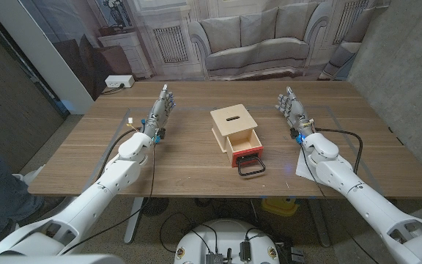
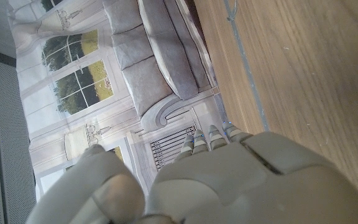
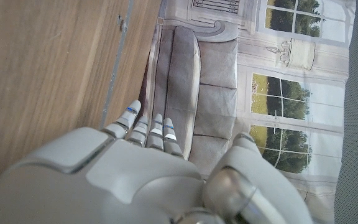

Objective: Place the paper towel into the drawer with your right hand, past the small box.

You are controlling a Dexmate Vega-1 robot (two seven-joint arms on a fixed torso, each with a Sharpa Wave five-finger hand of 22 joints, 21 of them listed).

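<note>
Both arms are reaching in from the near corners of the head view, and each is ending in a hand standing on its edge, fingers extended and apart, grasping nothing. Left hand (image 1: 160, 108) is waiting well to one side of the small wooden box (image 1: 235, 130), right hand (image 1: 291, 108) well to the other, likely parked wide so the middle stays free for the work.

That box is sitting at the centre of the surface (image 1: 196, 165), a slot cut in its lid, and its drawer (image 1: 245, 144) is standing pulled out toward the robot, red-fronted with a dark wire handle (image 1: 250, 167); open that way, it is ready to receive something. A white paper towel is lying flat on the wood by the right arm, so the task's own thing can be located and the step looks not yet begun.

Behind the wooden surface a printed backdrop (image 1: 255, 37) is showing a grey sofa, panelled walls and windows.
</note>
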